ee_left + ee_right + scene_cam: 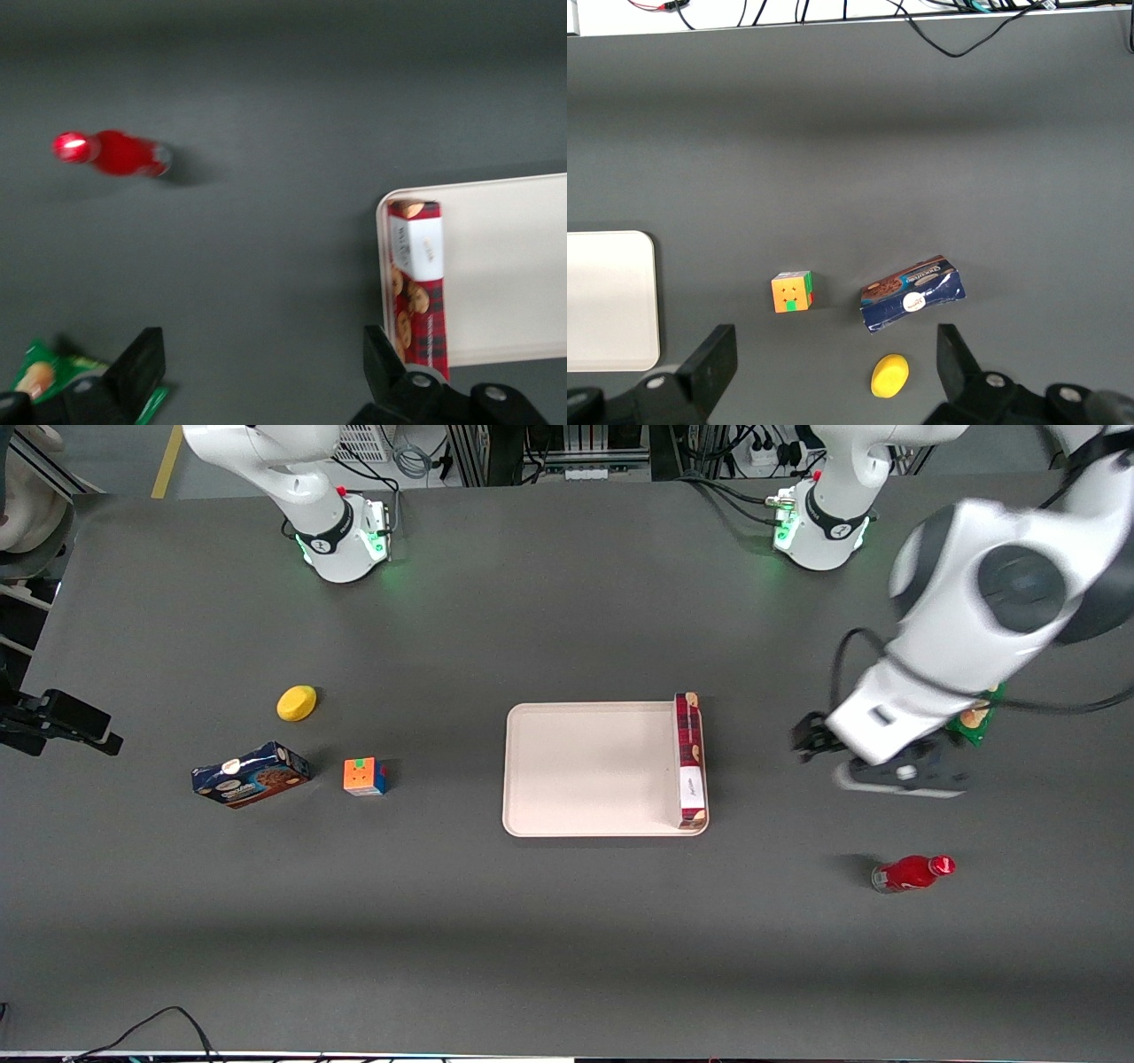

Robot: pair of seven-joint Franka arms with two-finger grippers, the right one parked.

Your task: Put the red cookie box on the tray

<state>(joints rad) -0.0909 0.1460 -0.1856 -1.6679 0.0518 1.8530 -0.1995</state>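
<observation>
Table [567, 921] surface dark grey. Tray [585, 771] sits flat near the table's middle, pale cream-pink, rounded corners, low rim. Red cookie box [690, 760] lies on the tray along the short edge toward the working arm's end, resting on a narrow side, long axis parallel to that edge, white label patch toward the front camera. Wrist view confirms: box [418, 282] inside the tray's [505, 266] rim, touching or just beside it.

Gripper [808, 740] is above bare table, clear of the tray, toward the working arm's end; nothing held. Fingers [142, 363] are spread wide apart with only table between them.

Dark blue cookie box [251, 774] lies toward the parked arm's end. Red bottle [912, 872] stands upright, nearer the front camera than the gripper. Green snack packet [977, 719] is partly hidden under the working arm. Puzzle cube [364, 776] stands just beside the blue box. Yellow rounded object [297, 702] is farther from the camera than the cube.
</observation>
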